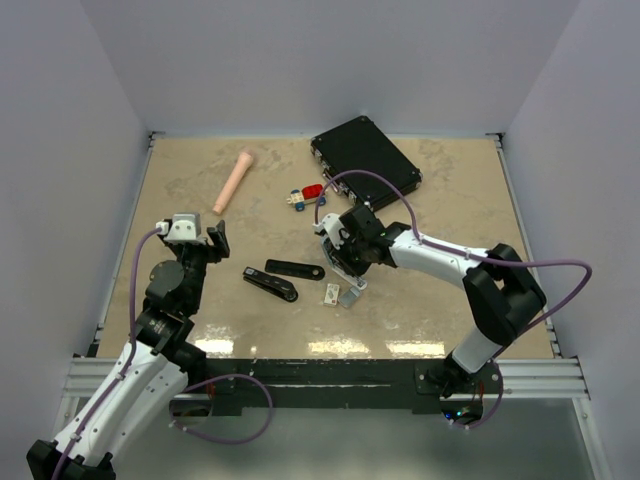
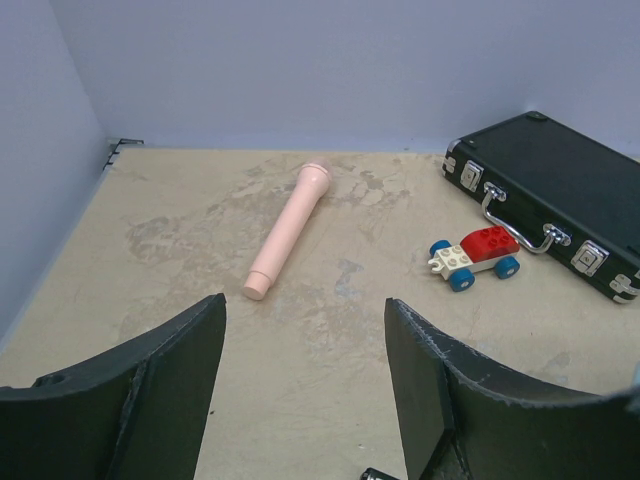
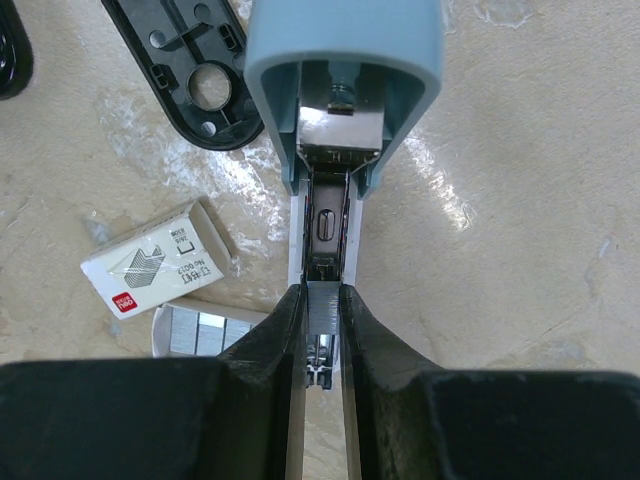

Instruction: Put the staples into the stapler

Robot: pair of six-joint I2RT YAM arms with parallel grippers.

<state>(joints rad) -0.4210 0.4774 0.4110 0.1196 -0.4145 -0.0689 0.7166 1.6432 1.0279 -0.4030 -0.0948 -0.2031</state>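
Observation:
In the right wrist view a light-blue stapler (image 3: 340, 45) lies open, its metal channel (image 3: 327, 215) running toward my right gripper (image 3: 323, 310). That gripper is shut on a small silvery-grey strip of staples (image 3: 323, 300), held right over the near end of the channel. In the top view the right gripper (image 1: 345, 268) sits mid-table and hides the stapler. The white staple box (image 3: 150, 265) lies just left of it, with its inner tray (image 3: 200, 332) of more staples beside it. My left gripper (image 2: 305, 330) is open and empty, above bare table at the left (image 1: 215, 240).
Two black stapler-like pieces (image 1: 270, 283) (image 1: 295, 268) lie left of the right gripper; both show in part in the right wrist view (image 3: 190, 70). A pink cylinder (image 1: 233, 181), a toy car (image 1: 305, 196) and a black case (image 1: 365, 160) lie toward the back. Walls enclose three sides.

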